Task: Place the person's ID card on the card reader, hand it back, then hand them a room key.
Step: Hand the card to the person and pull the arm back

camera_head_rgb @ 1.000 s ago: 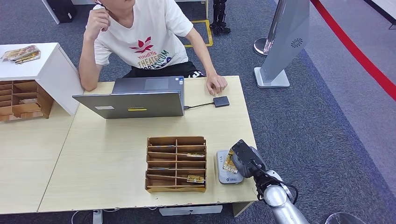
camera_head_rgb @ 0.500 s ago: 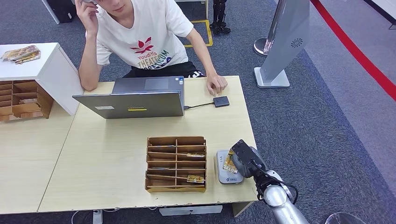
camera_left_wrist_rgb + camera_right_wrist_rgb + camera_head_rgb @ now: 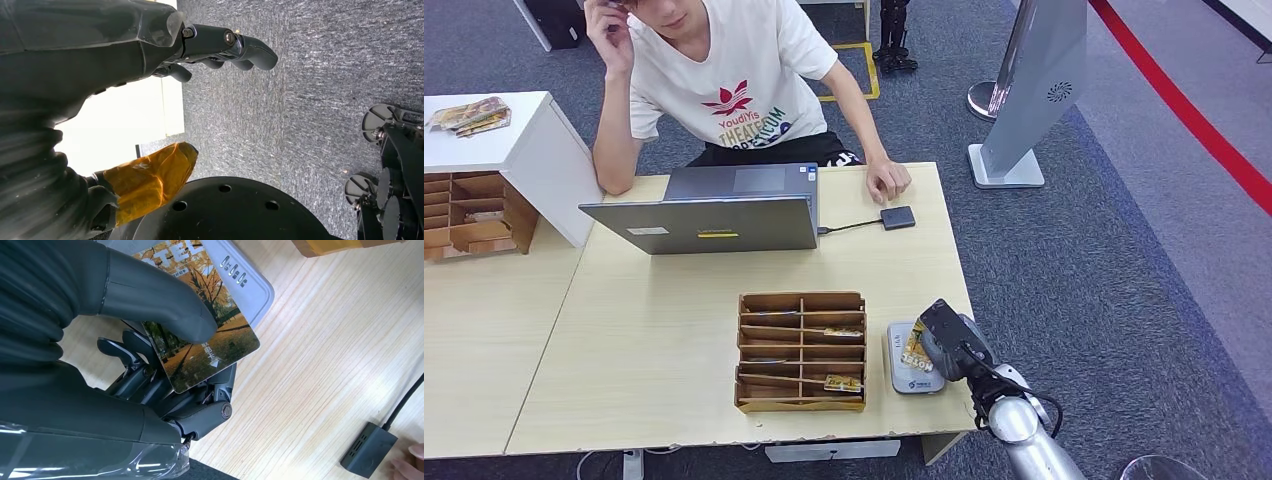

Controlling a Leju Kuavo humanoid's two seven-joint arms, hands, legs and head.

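A pale wooden desk [image 3: 674,330] stands on grey carpet [image 3: 1104,260], a laptop [image 3: 714,212] and wooden card rack [image 3: 801,350] between robot and seated person [image 3: 734,85]. The right hand [image 3: 949,340] pinches a hotel key card [image 3: 210,342] just over the card reader [image 3: 896,372]. The left hand [image 3: 150,45] hangs with its fingers apart, holding nothing.

On the table [image 3: 674,330], the card reader [image 3: 902,372] sits right of the organizer [image 3: 801,350] (laptop [image 3: 714,210] behind both).
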